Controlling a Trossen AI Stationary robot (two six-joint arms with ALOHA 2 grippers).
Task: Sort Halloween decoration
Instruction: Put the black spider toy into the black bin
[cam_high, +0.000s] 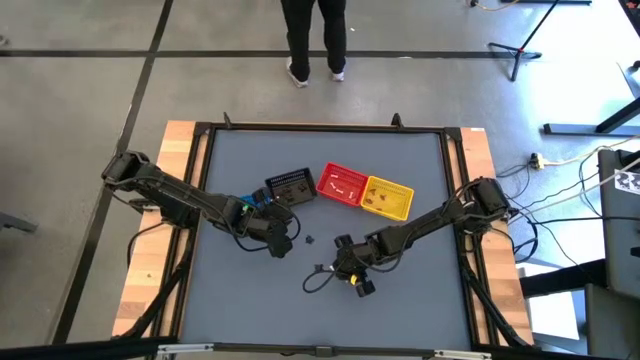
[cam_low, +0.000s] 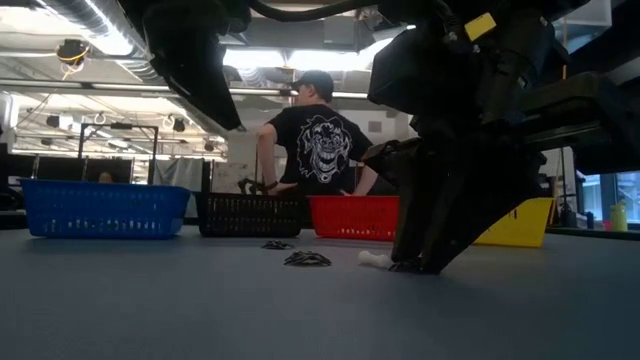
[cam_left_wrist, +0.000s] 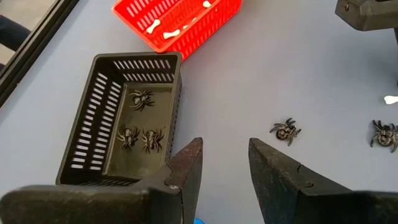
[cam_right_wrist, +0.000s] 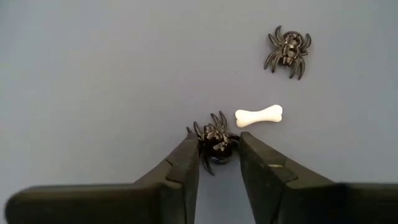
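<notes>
The Halloween decoration is tiny black spiders and white bones. My right gripper (cam_right_wrist: 217, 149) is low over the table's middle (cam_high: 343, 250), shut on one black spider (cam_right_wrist: 214, 138). A white bone (cam_right_wrist: 259, 115) and a second spider (cam_right_wrist: 287, 50) lie on the table just beyond it. My left gripper (cam_left_wrist: 225, 162) is open and empty near the black basket (cam_left_wrist: 121, 118), which holds three spiders. The red basket (cam_left_wrist: 180, 18) holds bones. In the left wrist view, two loose spiders (cam_left_wrist: 285, 130) (cam_left_wrist: 384, 134) lie on the table. My right gripper pinches the black spider between its two fingertips (cam_right_wrist: 191, 148), which meet its outspread legs (cam_right_wrist: 200, 130) on either side. The fingers come down at it from above. The spider lies on the table, with nearly all of it in view between the fingertips.
The blue (cam_low: 100, 208), black (cam_low: 250, 214), red (cam_low: 355, 216) and yellow (cam_low: 520, 222) baskets stand in a row toward the table's far side. The yellow basket (cam_high: 390, 197) holds a few dark trinkets. A person (cam_low: 320, 140) stands beyond the far edge. There is bare table toward the near edge.
</notes>
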